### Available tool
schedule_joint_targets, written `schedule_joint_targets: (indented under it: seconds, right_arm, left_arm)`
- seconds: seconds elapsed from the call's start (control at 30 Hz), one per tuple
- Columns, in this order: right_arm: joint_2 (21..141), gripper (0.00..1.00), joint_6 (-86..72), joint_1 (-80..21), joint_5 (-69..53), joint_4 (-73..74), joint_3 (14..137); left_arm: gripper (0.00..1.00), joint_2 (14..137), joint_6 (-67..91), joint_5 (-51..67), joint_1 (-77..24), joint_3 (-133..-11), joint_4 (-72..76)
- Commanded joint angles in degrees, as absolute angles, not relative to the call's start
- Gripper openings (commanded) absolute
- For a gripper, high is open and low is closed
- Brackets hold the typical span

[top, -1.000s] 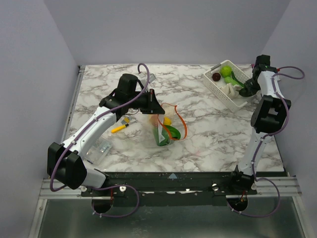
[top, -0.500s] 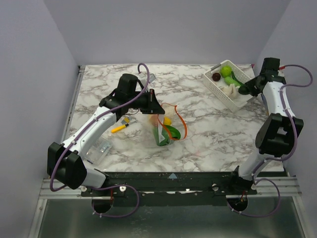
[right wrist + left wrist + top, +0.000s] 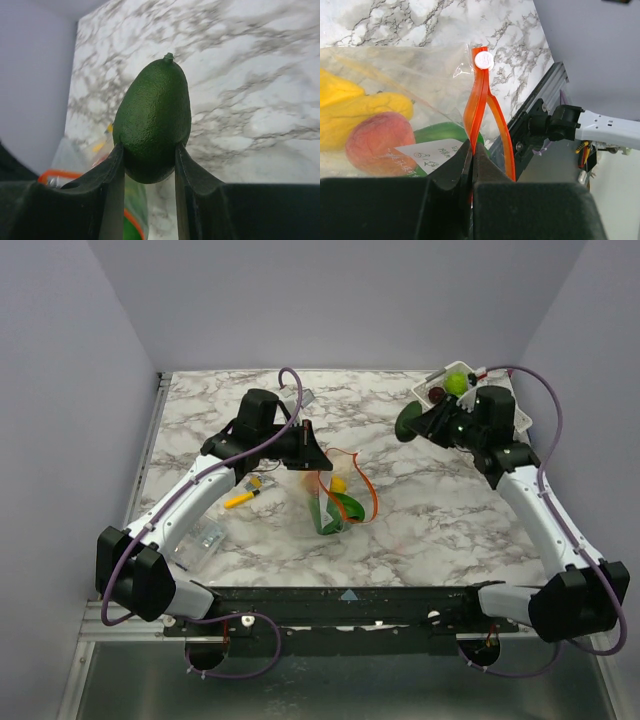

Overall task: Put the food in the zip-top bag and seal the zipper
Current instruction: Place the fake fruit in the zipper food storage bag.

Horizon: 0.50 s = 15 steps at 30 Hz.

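Note:
The zip-top bag (image 3: 335,500) stands open at the table's middle, holding yellow, orange-pink and green toy food (image 3: 375,140). My left gripper (image 3: 308,455) is shut on the bag's red-orange zipper strip (image 3: 479,95) and holds the mouth up; the strip's other side loops open (image 3: 372,495). My right gripper (image 3: 412,423) is shut on a dark green avocado (image 3: 152,120) and holds it above the table, to the right of the bag and apart from it. The bag's mouth (image 3: 60,176) shows low left in the right wrist view.
A white slotted basket (image 3: 436,405) at the back right holds a bright green fruit (image 3: 457,382) and a dark purple one (image 3: 437,395). A yellow-orange marker (image 3: 243,498) and a flat clear packet (image 3: 207,536) lie left of the bag.
My right arm has swung from the basket's far right side leftward over the table, carrying the dark green avocado toward the bag. The left arm and bag have not moved.

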<state>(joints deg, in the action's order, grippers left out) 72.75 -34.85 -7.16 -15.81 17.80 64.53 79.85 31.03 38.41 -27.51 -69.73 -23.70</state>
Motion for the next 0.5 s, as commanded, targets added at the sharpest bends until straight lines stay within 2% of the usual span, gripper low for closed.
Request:
schedule_joint_targets:
  seconds: [0.0,0.13,0.27,0.47]
  right_arm:
    - [65.8,0.00,-31.2,-13.3,-25.0,14.7,61.2]
    - [59.9,0.00,-31.6,-15.1,-32.9,16.9,59.1]
    - [60.1,0.00,-30.4,-16.8,-43.5,23.4,60.4]
    - [60.7,0.00,-30.6,-19.9,-49.5,26.8,60.8]
  left_arm:
    - [0.00,80.3,29.5,37.3,-27.6,-71.7,-24.2]
    - [0.00,80.8,29.2,36.9,-27.6,-72.1,-24.7]
    - [0.00,80.5,28.9,36.8,-27.6,-71.9,-24.6]
    - [0.00,80.3,28.7,36.8,-27.7,-72.0,-24.6]
